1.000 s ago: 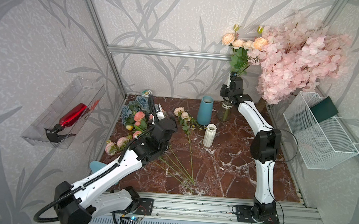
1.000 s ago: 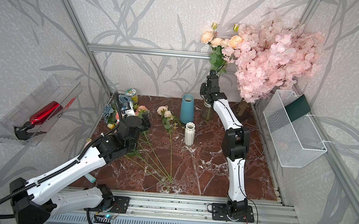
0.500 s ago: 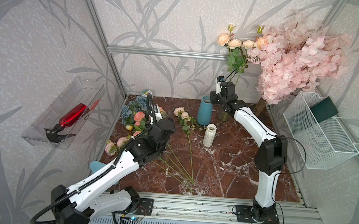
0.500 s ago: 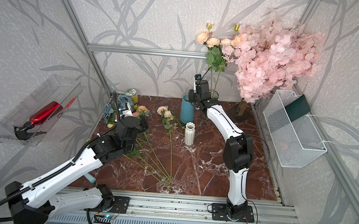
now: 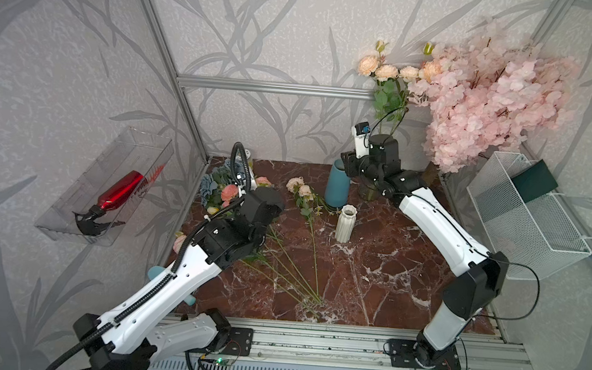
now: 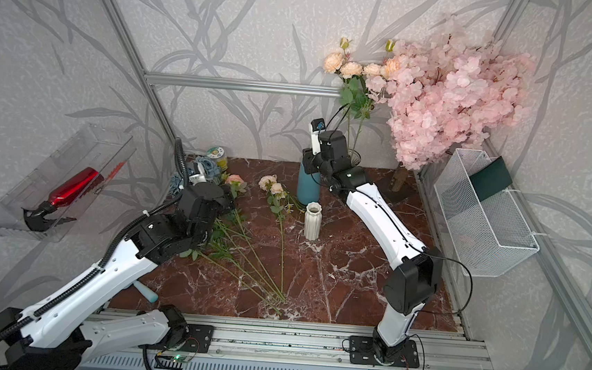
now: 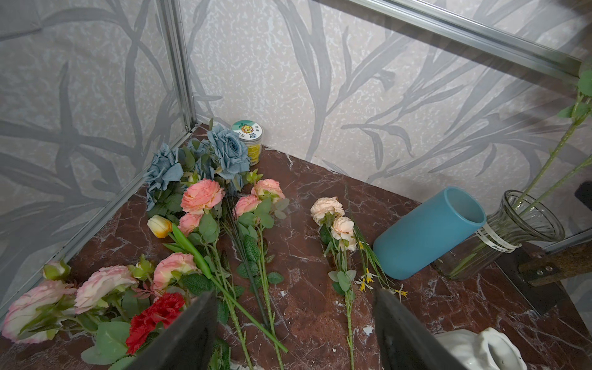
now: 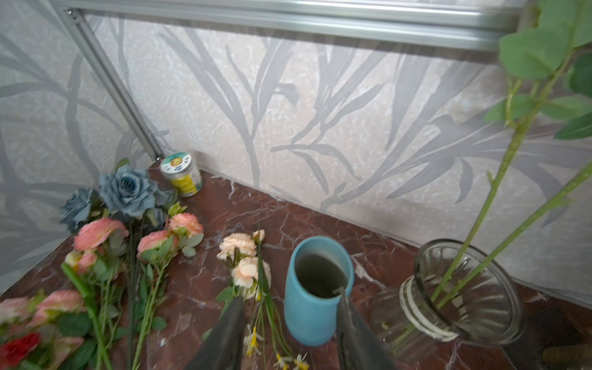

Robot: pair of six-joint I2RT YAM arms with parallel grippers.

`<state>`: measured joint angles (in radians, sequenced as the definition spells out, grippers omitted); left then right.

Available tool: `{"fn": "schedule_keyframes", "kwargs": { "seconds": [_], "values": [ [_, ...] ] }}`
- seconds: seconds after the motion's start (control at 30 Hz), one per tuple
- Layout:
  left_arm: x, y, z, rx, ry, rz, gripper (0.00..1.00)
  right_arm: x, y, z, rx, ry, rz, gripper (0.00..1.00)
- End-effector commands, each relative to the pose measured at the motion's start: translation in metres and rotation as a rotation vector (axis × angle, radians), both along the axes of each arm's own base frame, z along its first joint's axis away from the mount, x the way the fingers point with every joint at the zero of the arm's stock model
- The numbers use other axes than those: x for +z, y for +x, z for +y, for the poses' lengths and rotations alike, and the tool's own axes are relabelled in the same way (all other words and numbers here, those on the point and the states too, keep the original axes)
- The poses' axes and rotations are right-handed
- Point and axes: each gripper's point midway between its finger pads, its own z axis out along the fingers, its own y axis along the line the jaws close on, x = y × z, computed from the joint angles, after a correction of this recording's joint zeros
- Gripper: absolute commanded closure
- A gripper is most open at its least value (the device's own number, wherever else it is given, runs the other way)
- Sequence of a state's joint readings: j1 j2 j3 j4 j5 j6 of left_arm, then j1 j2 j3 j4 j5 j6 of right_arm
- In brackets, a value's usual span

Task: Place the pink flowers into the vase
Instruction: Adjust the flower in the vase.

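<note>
**Several pink stems lie under an open left gripper**

Several pink flowers lie flat on the marble table near its rear left corner. Their blooms point toward that corner, and their thin green stems run diagonally out to the front middle, where the cut ends gather. The left gripper hovers over the leafy middle of the bunch, fingers spread wide with nothing between them. In its wrist view a couple of stems run lengthwise under the gap, so the fingers look placed to close across a stem rather than along it. The left arm is plainly the nearer one.

The right gripper, fingers also parted and empty, hangs at the back by the blue vase. The glass vase stands just beside that one, holding tall peach blooms upright, well apart from the bunch.

In both top views the left wrist housing covers the fingers and part of the bunch, so their height above the stems cannot be read. The palest pink heads are cut off at the wrist picture's edge, tangled with a red carnation. The right wrist picture is blurred, so whether a finger touches the blue vase's rim cannot be told.
</note>
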<state>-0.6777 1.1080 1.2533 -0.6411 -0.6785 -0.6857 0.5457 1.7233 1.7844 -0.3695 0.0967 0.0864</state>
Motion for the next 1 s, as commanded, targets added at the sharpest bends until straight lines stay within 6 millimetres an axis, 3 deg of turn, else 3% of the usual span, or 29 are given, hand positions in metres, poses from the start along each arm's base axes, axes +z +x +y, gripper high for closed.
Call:
{"fn": "schedule_keyframes", "kwargs": {
  "seconds": [0.0,0.17,0.4,0.63,0.73,0.77,0.97],
  "values": [
    [-0.017,-0.001,-0.005,0.006,-0.001,0.12,0.25,0.01,-0.038,-0.008,-0.001,-0.013,0.046,0.52],
    [-0.011,-0.008,0.016,0.059,-0.063,0.118,0.25,-0.003,-0.091,0.017,0.078,-0.125,0.124,0.51],
    [-0.007,-0.013,0.039,0.037,-0.116,0.225,0.24,-0.039,-0.131,0.042,0.121,-0.179,0.241,0.48],
    [-0.023,-0.021,0.048,0.024,-0.179,0.294,0.24,-0.074,-0.128,0.051,0.078,-0.252,0.283,0.45],
    [-0.027,-0.027,0.052,0.034,-0.193,0.292,0.24,-0.086,-0.133,0.062,0.096,-0.284,0.304,0.44],
    [-0.027,-0.029,0.054,0.04,-0.196,0.287,0.24,-0.102,-0.133,0.071,0.106,-0.316,0.33,0.44],
    [-0.027,-0.036,0.065,0.065,-0.188,0.285,0.24,-0.142,-0.14,0.099,0.131,-0.38,0.381,0.42]
  ]
}}
